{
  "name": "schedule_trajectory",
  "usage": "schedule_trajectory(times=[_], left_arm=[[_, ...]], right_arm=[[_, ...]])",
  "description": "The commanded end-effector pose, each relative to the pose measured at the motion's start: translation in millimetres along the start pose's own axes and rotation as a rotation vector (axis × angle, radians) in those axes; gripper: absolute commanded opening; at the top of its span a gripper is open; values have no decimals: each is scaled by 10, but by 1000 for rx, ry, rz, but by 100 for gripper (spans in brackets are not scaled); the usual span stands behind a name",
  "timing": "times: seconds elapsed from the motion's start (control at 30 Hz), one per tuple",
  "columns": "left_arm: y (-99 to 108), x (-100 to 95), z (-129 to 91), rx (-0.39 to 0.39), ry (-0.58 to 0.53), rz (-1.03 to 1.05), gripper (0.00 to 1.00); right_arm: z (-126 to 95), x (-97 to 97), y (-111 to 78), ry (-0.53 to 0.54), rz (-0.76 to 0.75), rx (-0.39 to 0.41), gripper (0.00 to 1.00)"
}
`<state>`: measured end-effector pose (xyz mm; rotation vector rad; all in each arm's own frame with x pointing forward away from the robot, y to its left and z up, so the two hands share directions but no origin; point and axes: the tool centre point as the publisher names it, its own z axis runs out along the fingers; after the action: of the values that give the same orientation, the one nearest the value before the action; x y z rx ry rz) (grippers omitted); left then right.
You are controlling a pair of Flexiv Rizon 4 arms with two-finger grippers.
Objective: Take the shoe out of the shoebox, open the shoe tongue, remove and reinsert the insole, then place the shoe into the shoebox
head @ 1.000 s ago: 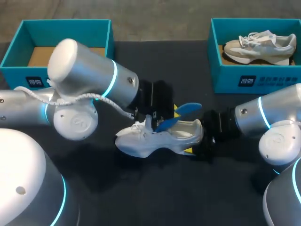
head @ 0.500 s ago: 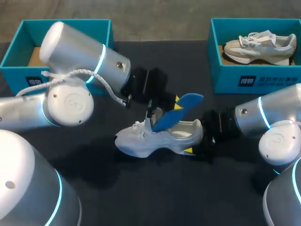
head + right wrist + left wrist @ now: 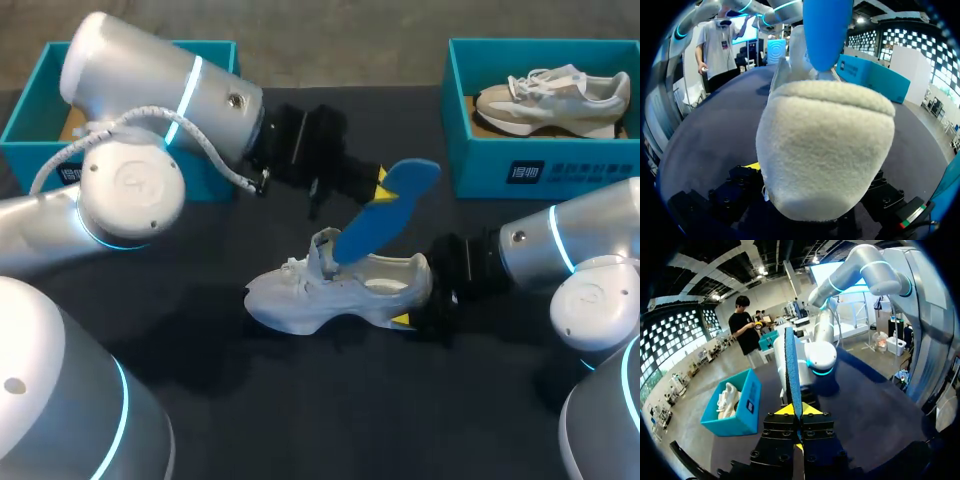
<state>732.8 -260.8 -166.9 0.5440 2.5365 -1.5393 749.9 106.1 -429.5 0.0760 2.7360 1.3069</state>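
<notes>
A white shoe [image 3: 330,295] lies on its sole mid-table, toe to the left. My right gripper [image 3: 425,295] is shut on its heel [image 3: 825,145], which fills the space between its fingers. A blue insole [image 3: 380,222] rises slanted above the shoe's opening, its lower end just clear of it. My left gripper [image 3: 372,185] is shut on the insole's upper part; in the left wrist view the insole [image 3: 791,370] stands edge-on between the pinched yellow tips of that gripper [image 3: 801,412]. The insole [image 3: 825,30] also shows above the heel in the right wrist view.
A teal shoebox [image 3: 140,50] stands at the back left, partly behind my left arm. A second teal shoebox [image 3: 500,165] at the back right holds a beige shoe [image 3: 550,98]. The black tabletop [image 3: 330,410] stretches in front of the shoe.
My left gripper has risen and drawn back, pulling the blue insole farther out of the shoe and steeper. The right gripper and the shoe have stayed put.
</notes>
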Motion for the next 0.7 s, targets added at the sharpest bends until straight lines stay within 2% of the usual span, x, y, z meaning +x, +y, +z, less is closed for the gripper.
schedule_trajectory(times=[0.03, 0.37, 0.7], left_arm=[[-117, -49, -106, 22, 9, 11, 0], [-419, -155, -313, 79, 4, 64, 0], [-434, -157, -328, 71, 1, 70, 0]], right_arm=[[16, 9, -2, -1, 0, 4, 0], [16, 9, -2, -1, 0, 4, 0], [16, 9, -2, -1, 0, 4, 0]])
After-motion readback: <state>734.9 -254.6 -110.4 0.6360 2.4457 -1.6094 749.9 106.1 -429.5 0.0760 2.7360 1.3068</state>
